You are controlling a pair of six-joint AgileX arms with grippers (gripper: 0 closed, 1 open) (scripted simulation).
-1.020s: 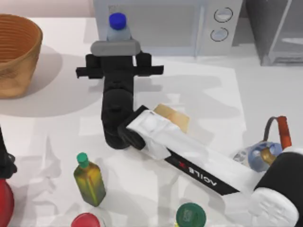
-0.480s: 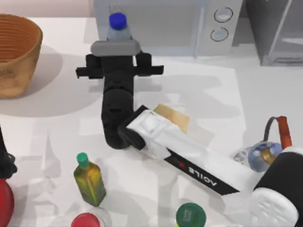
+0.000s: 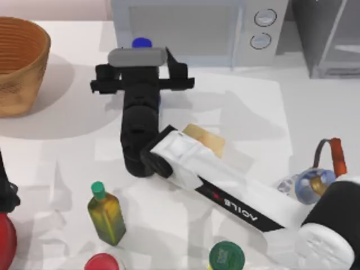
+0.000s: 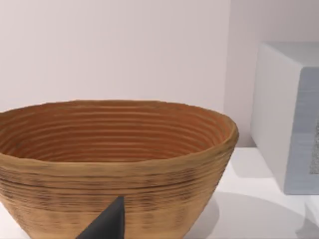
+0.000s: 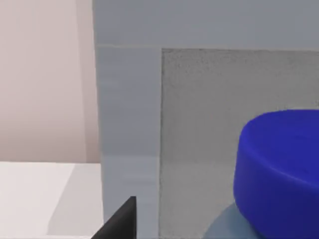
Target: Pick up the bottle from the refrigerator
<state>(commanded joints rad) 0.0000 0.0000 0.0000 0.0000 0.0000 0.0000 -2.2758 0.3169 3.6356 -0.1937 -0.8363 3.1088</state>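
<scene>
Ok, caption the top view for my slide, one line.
Right gripper reaches over the small blue-capped bottle in front of the white two-knob microwave on the white table.

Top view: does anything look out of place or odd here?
Yes: the bottle stands on the table against the white microwave, not in the refrigerator at the far right corner. The right gripper covers all but its blue cap.

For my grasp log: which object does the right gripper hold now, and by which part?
Cannot be told: the right gripper covers the bottle below its blue cap, fingers hidden.
</scene>
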